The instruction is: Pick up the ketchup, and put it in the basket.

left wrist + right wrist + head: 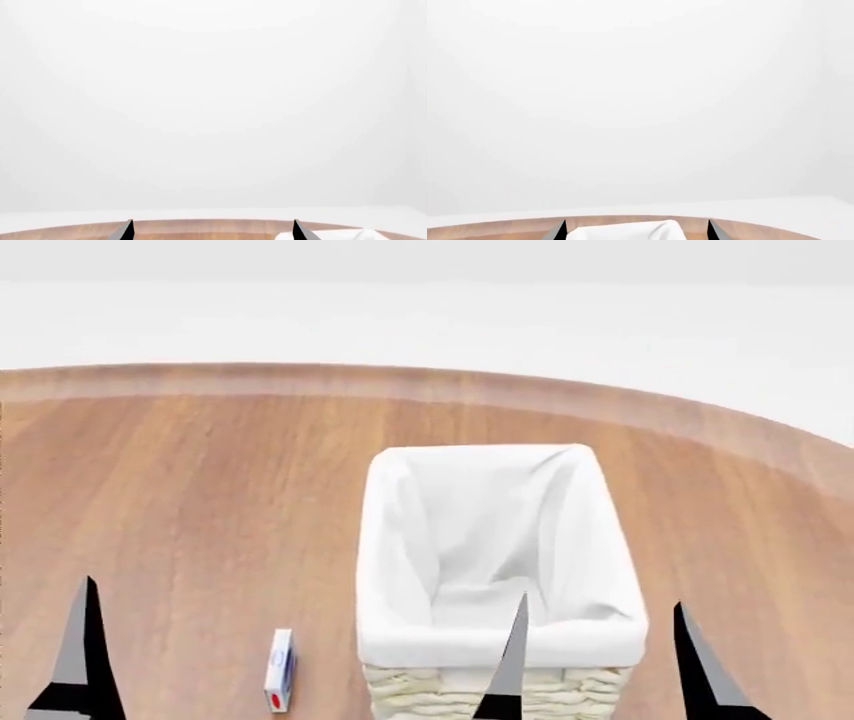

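The ketchup is out of view in every frame. The cream wicker basket [487,540] with a white cloth liner stands on the wooden table, and nothing shows inside it. My right gripper [603,660] is open and empty, low at the basket's near end, one finger in front of the rim. In the right wrist view the gripper [637,231] frames the liner [627,231] between its spread tips. My left gripper [212,231] is open and empty over bare wood left of the basket. One of its fingers [87,650] shows in the head view. The liner's edge [347,235] shows in the left wrist view.
A small white and blue carton [279,670] with a red spot lies on the round wooden table [200,490], just left of the basket's near corner. The table's curved far edge [400,380] runs behind the basket, with a plain white background beyond.
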### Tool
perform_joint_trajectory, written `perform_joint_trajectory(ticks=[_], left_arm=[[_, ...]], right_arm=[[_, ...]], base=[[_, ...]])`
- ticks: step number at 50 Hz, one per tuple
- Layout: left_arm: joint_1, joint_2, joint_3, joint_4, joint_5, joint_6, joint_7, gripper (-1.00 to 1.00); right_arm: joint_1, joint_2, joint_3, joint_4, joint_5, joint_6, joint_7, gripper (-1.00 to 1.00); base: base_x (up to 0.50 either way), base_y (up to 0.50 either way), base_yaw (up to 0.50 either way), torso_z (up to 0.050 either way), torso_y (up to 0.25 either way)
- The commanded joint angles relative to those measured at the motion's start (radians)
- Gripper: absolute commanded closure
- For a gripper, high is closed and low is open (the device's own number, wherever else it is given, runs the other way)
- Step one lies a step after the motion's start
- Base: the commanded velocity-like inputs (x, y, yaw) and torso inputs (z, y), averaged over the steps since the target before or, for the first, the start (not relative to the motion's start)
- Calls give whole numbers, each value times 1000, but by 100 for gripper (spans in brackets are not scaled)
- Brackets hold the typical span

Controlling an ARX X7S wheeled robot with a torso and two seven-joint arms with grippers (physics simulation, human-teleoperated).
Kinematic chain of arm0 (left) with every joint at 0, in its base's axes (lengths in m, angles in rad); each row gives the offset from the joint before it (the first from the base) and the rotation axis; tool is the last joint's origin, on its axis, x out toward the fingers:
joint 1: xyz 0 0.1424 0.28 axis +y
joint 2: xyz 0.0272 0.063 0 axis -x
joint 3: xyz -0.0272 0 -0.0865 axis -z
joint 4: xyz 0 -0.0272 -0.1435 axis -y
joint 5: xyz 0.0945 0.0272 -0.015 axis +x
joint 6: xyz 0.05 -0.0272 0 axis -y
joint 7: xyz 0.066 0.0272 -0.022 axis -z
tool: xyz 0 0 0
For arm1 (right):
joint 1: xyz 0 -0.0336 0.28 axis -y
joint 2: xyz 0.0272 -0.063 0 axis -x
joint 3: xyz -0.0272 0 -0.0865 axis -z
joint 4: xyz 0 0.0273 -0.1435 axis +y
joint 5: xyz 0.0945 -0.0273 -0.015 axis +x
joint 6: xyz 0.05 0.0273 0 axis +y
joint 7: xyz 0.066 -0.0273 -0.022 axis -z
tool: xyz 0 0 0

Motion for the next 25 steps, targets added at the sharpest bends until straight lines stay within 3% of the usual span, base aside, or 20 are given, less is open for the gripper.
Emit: perform_joint_trajectory(ticks=[1, 25], left_arm=[[5, 15, -16, -25, 11, 23, 21, -100], [6, 4, -19, -18, -4, 22, 3, -100]], right_arm=[[4, -9, 18, 7, -2, -1, -19, -100], [8, 8, 2, 14, 7, -11, 1, -100]], base=[[0, 0, 0, 50, 0], [0, 0, 0, 50, 0]])
